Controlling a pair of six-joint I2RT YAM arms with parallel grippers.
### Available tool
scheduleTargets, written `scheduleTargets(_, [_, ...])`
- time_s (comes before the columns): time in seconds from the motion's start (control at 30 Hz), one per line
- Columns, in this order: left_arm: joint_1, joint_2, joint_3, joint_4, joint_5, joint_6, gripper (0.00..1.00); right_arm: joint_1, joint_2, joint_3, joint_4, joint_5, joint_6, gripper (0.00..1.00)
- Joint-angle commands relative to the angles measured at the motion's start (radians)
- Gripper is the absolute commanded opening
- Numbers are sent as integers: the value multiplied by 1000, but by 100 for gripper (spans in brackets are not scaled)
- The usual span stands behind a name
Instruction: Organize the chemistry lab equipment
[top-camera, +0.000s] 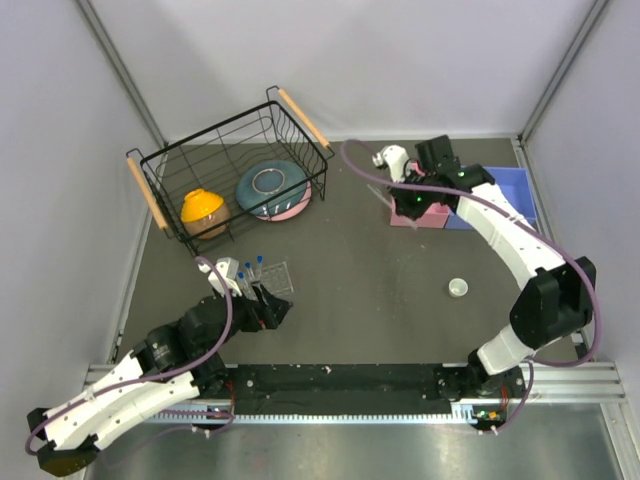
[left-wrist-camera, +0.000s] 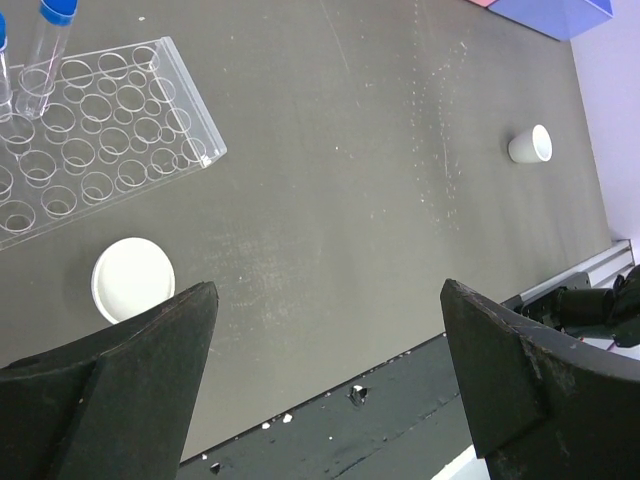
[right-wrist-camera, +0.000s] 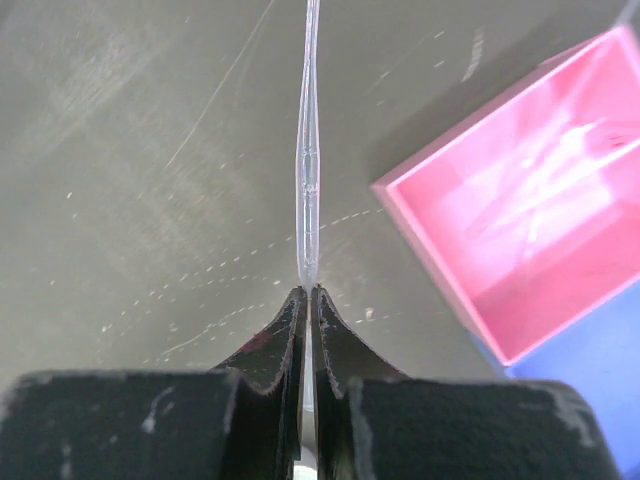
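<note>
Pinching thin rod (right-wrist-camera: 308, 170) (right gripper (right-wrist-camera: 307, 295) clamped)

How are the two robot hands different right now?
The left gripper is wide open; the right gripper is shut. The left holds nothing; the right pinches a thin clear rod. The left is by the rack, the right by the pink box. Both are black.

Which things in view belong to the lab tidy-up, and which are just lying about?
Job: clear rod in the right end effector, tube rack, blue-capped tubes, white cup, second white cup.
Lying about: black wire basket, orange bowl, teal-pink bowl.
</note>
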Motion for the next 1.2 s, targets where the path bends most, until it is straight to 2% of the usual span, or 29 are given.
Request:
scheduleTargets(0.0, [-1, -16, -3, -7, -15, -8, 99, -69, 38, 139, -12, -32, -28, 0])
scheduleTargets(0.33, [-1, -14, -5, -9, -23, -3, 99, -184, 173, 367, -18, -35, -7, 0])
scheduleTargets(0.77, [-1, -1, 8, -9, -39, 21, 99, -230, 430, 628, -23, -55, 82, 1])
scheduleTargets(0.9, [-1, 2, 17, -23, -39, 21, 99, -229, 469, 621, -20, -37, 96, 2])
scheduleTargets(1.07, [0, -14, 8, -26, -39, 15, 99, -236, 480, 524, -18, -12, 87, 3])
scheduleTargets(1.13, [-1, -14, 6, -18, -39, 17, 99, -239, 486, 504, -20, -7, 87, 5])
scheduleTargets(1.17, [-1, -11, 6, -13, -38, 18, 99, -239, 489, 486, -21, -6, 88, 10])
